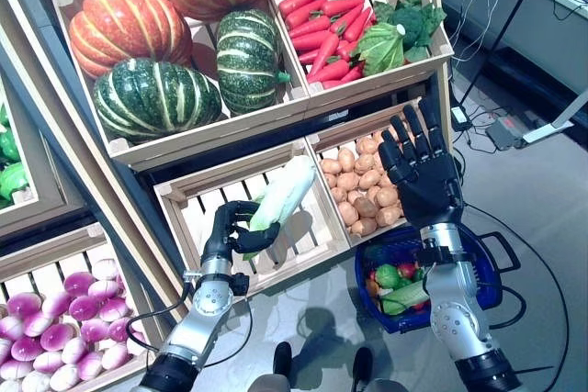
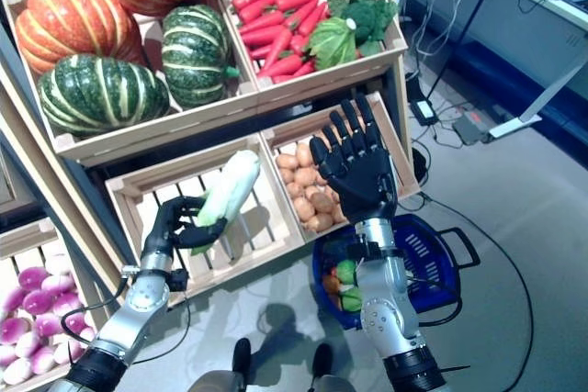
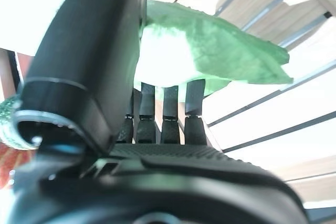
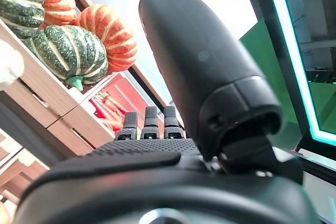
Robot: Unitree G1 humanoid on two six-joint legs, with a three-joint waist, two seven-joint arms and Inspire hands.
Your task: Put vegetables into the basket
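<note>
1. Left hand [image 1: 237,231]: dark fingers and thumb curled round the lower end of a napa cabbage [image 1: 281,194], a long pale-green and white head with crinkled leaf. The cabbage is held clear above the slatted floor of an otherwise bare wooden crate [image 1: 312,234].
2. Right hand [image 1: 421,170]: fingers straight and spread, palm up, holding nothing. It is raised well above the basket.
3. Basket [image 1: 487,274]: blue plastic mesh with a black handle, on the floor just below the potato crate. It already holds green and red vegetables [image 1: 393,284].
4. Potato crate [image 1: 363,186]: small, rounded, tan, matte tubers, just beside the bare crate, on the basket's side.
5. Upper crates, well above the basket: ribbed orange pumpkins [image 1: 118,27] and dark-green striped squash [image 1: 154,96]; glossy red carrots [image 1: 323,27] with leafy greens [image 1: 393,32].
6. Purple-and-white turnips [image 1: 57,332]: far from the basket, beyond the left arm.
7. Risk, judged: the grip sits at one end of a long, top-heavy cabbage; it may pivot or slip from the fingers in transit.
8. Risk, judged: the path to the basket crosses the crate's front rail and the raised right hand; a knock on either could drop the cabbage short, and loose leaves may tear.
</note>
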